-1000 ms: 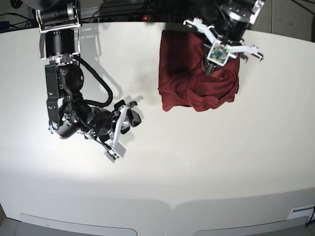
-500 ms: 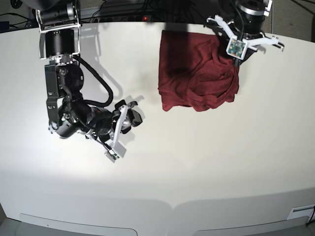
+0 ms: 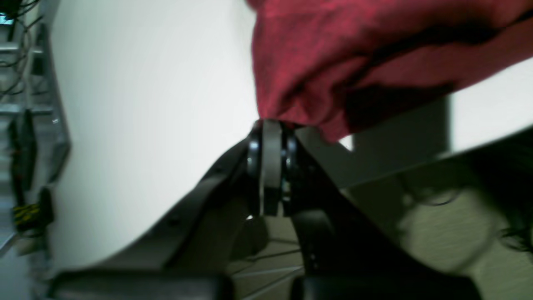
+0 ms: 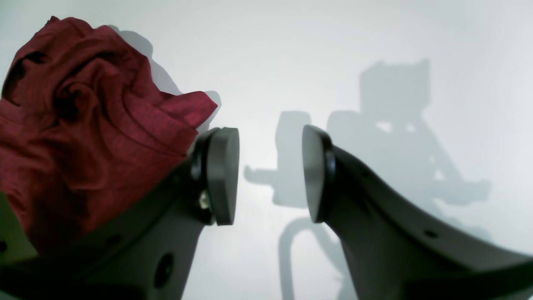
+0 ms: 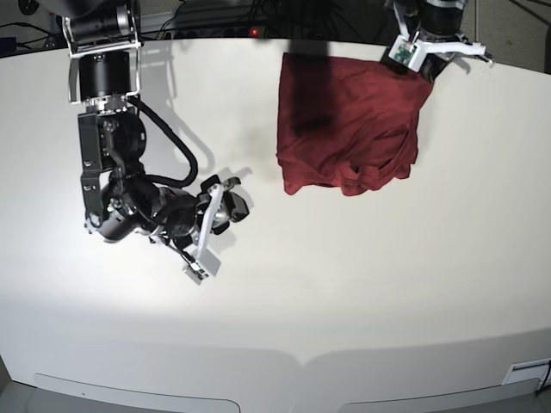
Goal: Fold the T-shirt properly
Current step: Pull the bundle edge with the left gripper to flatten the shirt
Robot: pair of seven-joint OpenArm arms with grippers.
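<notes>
The dark red T-shirt lies bunched on the white table at the back right, its right part pulled taut toward the back edge. My left gripper is at that far right corner, shut on a pinch of the T-shirt. In the left wrist view the pads press together and the T-shirt hangs from their tips. My right gripper hovers over bare table left of the cloth. It stands open in the right wrist view with nothing between the fingers, the T-shirt crumpled to its left.
Cables and a power strip run behind the table's back edge. The right arm's black body reaches in from the back left. Floor and cables show beyond the table edge in the left wrist view.
The left gripper has moved down and back toward the far right edge, dragging the shirt's right part with it and stretching it out. The right arm has stayed still.
</notes>
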